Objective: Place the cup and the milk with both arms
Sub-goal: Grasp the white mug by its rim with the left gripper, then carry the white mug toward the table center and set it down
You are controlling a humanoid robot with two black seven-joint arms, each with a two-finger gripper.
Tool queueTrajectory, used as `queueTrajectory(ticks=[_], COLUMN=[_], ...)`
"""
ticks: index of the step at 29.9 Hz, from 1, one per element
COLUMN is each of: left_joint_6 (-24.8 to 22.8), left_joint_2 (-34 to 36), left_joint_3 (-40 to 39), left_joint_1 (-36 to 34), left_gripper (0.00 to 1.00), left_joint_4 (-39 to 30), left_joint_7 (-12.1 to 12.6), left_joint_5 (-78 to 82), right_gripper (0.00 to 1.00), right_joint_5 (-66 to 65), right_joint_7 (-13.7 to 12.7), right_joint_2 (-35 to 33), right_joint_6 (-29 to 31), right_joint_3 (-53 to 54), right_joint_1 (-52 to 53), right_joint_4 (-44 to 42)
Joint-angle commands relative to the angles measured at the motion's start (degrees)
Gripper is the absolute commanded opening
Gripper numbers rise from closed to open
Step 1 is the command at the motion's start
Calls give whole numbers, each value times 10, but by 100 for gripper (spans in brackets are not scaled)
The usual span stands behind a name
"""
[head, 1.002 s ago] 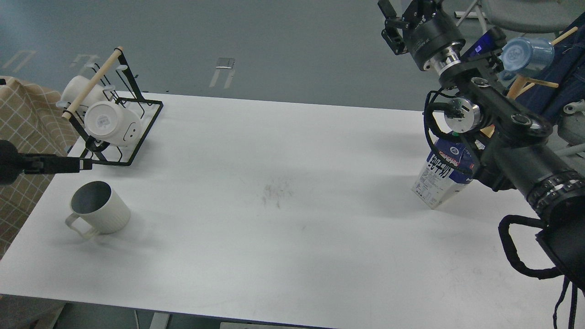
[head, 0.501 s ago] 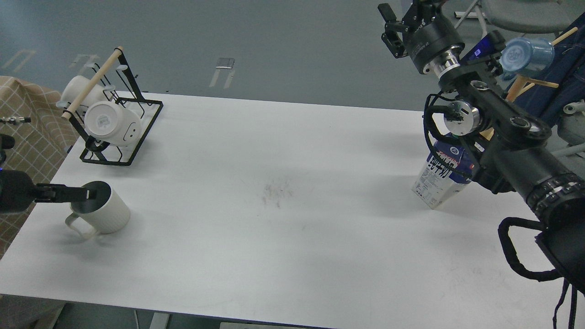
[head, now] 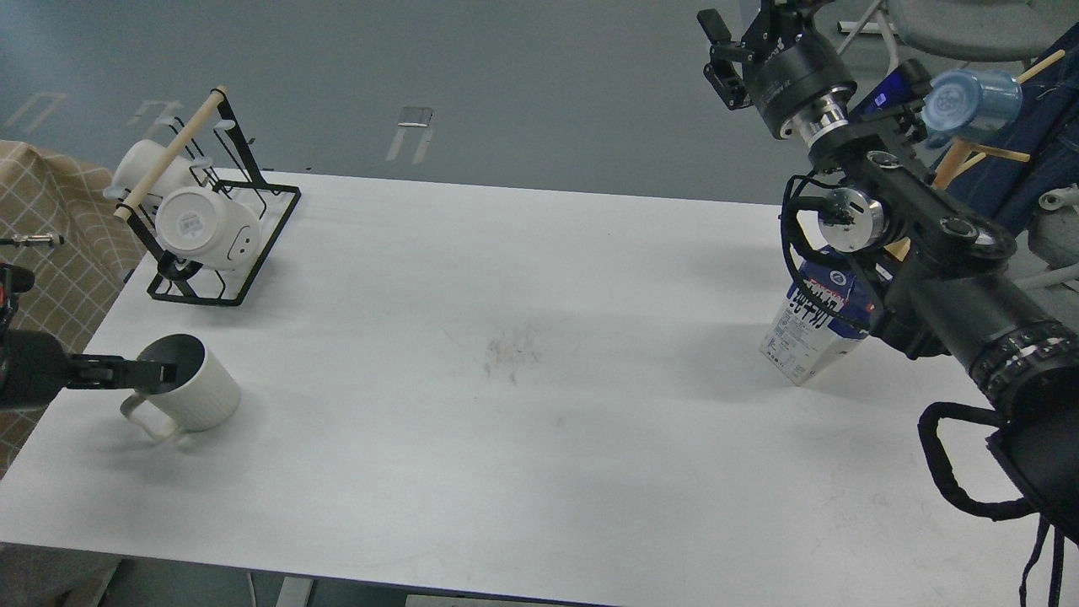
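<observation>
A cream ribbed cup (head: 195,391) with a dark inside and a handle stands at the table's near left. My left gripper (head: 162,371) comes in from the left edge and its tip overlaps the cup's mouth. It is seen side-on as one thin dark bar, so its fingers cannot be told apart. A blue and white milk carton (head: 813,324) stands at the right, partly hidden behind my right arm. My right gripper (head: 742,34) is high at the back right, well above and beyond the carton. Its fingers look spread and hold nothing.
A black wire rack (head: 221,219) with a wooden bar holds two white mugs at the back left. A blue cup (head: 969,101) hangs on a wooden stand behind my right arm. A checked cloth (head: 50,219) lies left of the white table (head: 506,421).
My left gripper has dropped from beside the rack to the cup's mouth. My right arm has shifted only slightly. Cup and carton have not moved.
</observation>
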Motion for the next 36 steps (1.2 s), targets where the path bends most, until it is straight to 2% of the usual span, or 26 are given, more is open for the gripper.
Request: queueTrajectory(ticks=[1, 10, 16, 22, 24, 26, 27, 30, 32, 36], left_joint_6=[2, 3, 5, 4, 4, -4, -6, -23, -42, -47], left_joint_2=[0, 10, 48, 75, 78, 70, 66, 26, -41, -104], left_joint_3=[-1, -4, -7, -8, -8, -8, -8, -8, -4, -1], left_joint_1=[-1, -8, -18, -66, -97, -136, -145, -177, -209, -236], left_gripper=[0, 0, 0, 0, 0, 0, 0, 0, 0, 0], left_joint_4=[0, -23, -111, -220, -269, -316, -325, -340, -338, -325], left_joint_7=[3, 2, 5, 16, 30, 61, 69, 94, 111, 133], left_joint_5=[0, -3, 2, 38, 40, 40, 39, 40, 43, 53], right_gripper=[100, 100, 100, 100, 100, 100, 100, 100, 100, 100], right_joint_5=[-1, -1, -1, 0, 0, -1, -1, -1, -1, -1], right_joint_7=[0, 0, 0, 0, 0, 0, 0, 0, 0, 0], right_joint_2=[3, 3, 0, -1, -2, -3, -3, -3, 0, 2], right_joint_6=[-1, -2, -2, -3, -4, -4, -4, -9, -13, -16], right_joint_3=[0, -1, 0, 1, 1, 1, 1, 1, 0, -1], right_joint_1=[0, 0, 1, 5, 10, 19, 23, 34, 49, 60], right_joint_4=[0, 0, 0, 0, 0, 0, 0, -2, -4, -6])
